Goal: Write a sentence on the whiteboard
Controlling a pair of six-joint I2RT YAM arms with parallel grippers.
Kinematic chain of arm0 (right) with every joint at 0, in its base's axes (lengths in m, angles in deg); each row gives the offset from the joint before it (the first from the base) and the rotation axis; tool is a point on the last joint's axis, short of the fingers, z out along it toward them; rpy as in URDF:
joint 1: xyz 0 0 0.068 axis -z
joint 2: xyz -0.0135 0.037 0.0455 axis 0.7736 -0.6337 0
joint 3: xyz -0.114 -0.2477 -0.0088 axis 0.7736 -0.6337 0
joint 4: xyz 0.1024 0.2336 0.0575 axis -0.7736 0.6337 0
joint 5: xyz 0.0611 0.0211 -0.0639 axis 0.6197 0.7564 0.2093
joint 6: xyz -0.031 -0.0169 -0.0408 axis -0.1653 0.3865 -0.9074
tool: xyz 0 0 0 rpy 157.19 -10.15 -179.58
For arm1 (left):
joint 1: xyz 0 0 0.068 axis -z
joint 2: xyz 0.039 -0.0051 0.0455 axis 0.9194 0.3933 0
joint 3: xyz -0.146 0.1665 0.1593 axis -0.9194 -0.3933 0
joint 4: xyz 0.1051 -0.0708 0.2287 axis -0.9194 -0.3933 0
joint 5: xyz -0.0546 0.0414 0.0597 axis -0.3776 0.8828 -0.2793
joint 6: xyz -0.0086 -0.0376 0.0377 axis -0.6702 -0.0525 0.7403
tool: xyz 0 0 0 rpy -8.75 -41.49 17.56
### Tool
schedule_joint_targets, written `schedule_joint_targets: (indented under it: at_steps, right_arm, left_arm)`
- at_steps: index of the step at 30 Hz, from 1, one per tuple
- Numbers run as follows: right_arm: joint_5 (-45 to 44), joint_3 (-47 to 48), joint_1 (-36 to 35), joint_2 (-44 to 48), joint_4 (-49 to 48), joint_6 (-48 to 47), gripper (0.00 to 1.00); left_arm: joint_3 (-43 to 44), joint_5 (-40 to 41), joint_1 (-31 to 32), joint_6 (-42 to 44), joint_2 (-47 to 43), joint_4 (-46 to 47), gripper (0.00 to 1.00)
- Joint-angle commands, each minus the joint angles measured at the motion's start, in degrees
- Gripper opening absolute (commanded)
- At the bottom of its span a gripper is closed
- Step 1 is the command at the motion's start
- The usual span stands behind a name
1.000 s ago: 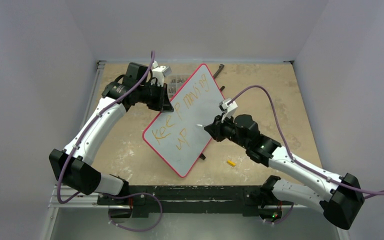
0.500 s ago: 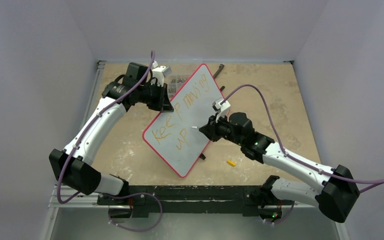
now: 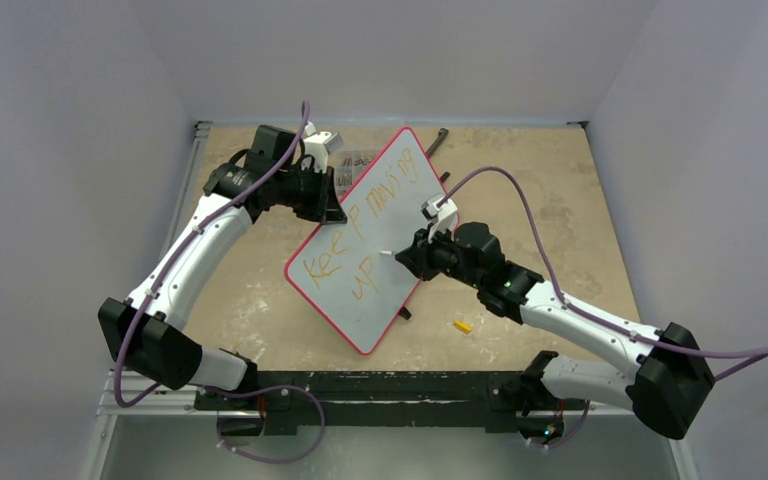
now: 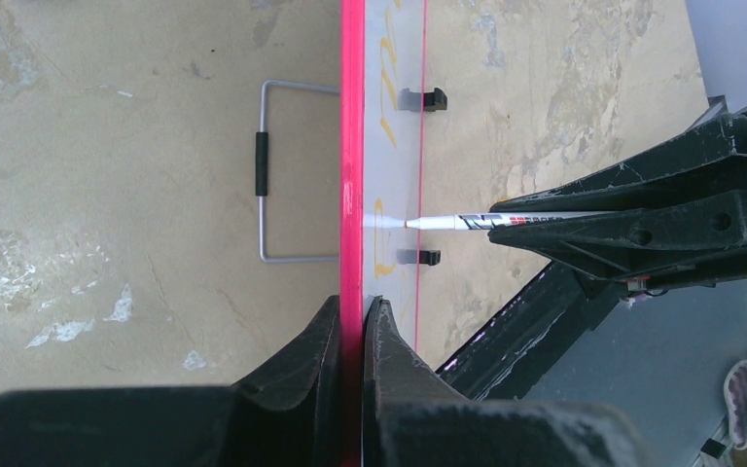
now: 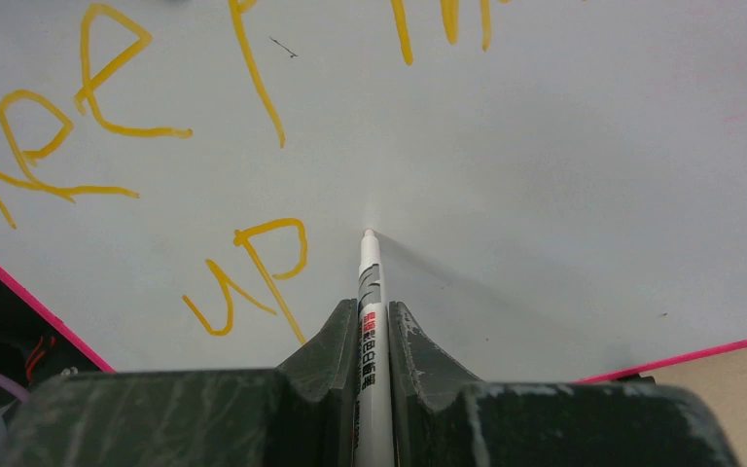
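The whiteboard [image 3: 400, 215] with its red frame stands tilted across the table's middle. Orange lettering [image 3: 370, 215] on it reads "Keep moving" with "up" below; it also shows in the right wrist view [image 5: 107, 117]. My left gripper [image 3: 335, 208] is shut on the board's red edge [image 4: 352, 175] at its upper left side. My right gripper [image 3: 407, 256] is shut on a white marker pen [image 5: 370, 292]. The pen's tip [image 5: 367, 233] is at the board's surface just right of the "up" [image 5: 253, 272]. The pen also shows in the left wrist view [image 4: 486, 220].
A small yellow cap [image 3: 462, 325] lies on the table right of the board. A wire stand [image 4: 272, 170] lies on the table behind the board. Black feet [image 4: 426, 97] stick out from the board. A dark tool [image 3: 438, 142] lies at the back.
My right arm has moved slightly left with the pen, bringing its tip a little closer to the "up". The left arm and the board have not moved.
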State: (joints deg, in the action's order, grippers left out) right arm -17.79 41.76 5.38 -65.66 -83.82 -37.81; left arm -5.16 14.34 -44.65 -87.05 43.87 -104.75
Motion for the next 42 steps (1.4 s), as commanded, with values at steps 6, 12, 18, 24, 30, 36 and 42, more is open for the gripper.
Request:
schedule_joint_targets:
  at_steps: [6, 12, 18, 24, 30, 36, 42]
  right_arm:
    - [-1.4, -3.1, 0.1, -0.9, -2.4, 0.1, 0.00]
    - [-2.7, -4.7, 0.1, -0.6, -1.7, 1.5, 0.00]
    - [-3.7, -4.3, 0.1, 0.2, 0.3, 1.5, 0.00]
    - [-3.9, -4.5, 0.1, 1.1, 1.3, 1.9, 0.00]
    - [-5.1, -3.6, 0.1, 1.1, 2.0, 2.1, 0.00]
    - [-5.9, 0.3, 0.1, -1.5, 2.2, 0.8, 0.00]
    - [-7.1, 5.6, 0.1, -3.4, 3.6, -0.9, 0.00]
  left_arm:
    - [-0.1, 7.2, -0.1, 4.5, -0.4, 1.6, 0.00]
    - [-0.1, 7.1, -0.1, 4.5, -0.5, 1.6, 0.00]
    - [-0.1, 7.1, -0.1, 4.5, -0.7, 1.6, 0.00]
    - [-0.1, 7.1, -0.1, 4.5, -0.7, 1.6, 0.00]
    - [0.0, 7.1, -0.2, 4.5, -0.7, 1.6, 0.00]
    - [-0.2, 7.1, -0.1, 4.5, -0.9, 1.6, 0.00]
    - [-0.2, 7.0, -0.1, 4.5, -1.0, 1.6, 0.00]
